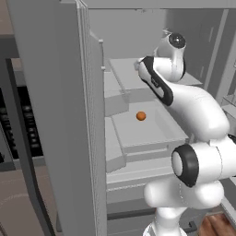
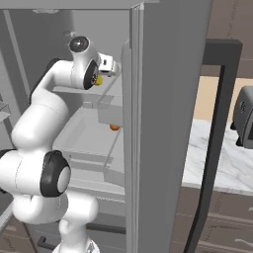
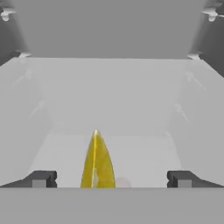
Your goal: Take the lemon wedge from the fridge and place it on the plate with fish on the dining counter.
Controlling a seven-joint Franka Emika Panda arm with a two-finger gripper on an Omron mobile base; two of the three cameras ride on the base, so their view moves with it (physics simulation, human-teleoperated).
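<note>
Fingers [image 3: 39,179] spread wide, lemon wedge [image 3: 97,162] between, base cut off; fridge [image 3: 113,92].

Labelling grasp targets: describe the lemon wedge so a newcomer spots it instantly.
Look inside the open fridge, on the pale grey upper shelf where the arm reaches. The lemon wedge stands between the open pincer fingertips, a slim, pointed, bright yellow sliver. The other small item, on a lower shelf, is a round orange ball.

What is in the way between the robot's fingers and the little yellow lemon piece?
Nothing that shows. In the hand view the lemon wedge stands on the pale fridge shelf, right in the open gap of the gripper, with bare shelf on both sides.
</note>
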